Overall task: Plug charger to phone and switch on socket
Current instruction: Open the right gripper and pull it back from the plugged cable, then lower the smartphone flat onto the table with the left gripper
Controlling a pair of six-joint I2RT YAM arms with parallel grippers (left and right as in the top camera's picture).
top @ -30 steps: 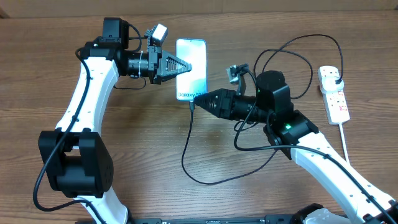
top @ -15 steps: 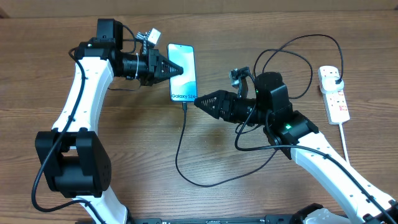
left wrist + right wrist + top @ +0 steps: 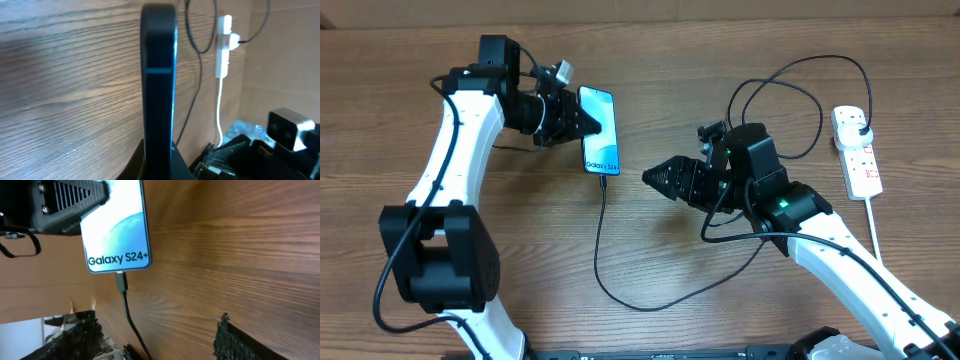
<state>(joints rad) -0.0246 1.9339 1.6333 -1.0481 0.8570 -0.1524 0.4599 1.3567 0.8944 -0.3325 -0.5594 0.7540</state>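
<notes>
The left tool (image 3: 582,120) is clamped on the phone (image 3: 602,135), steadying it left of centre over the bench (image 3: 700,60). The charger (image 3: 122,282) connector sits in the phone's near edge. The right tool (image 3: 648,178) is spread and empty, free for the switch on the socket (image 3: 860,160) at far right.

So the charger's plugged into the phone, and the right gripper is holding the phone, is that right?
Not quite. The left gripper holds the phone, as the overhead view shows; the right gripper is clear of it. The charger is plugged in.
</notes>
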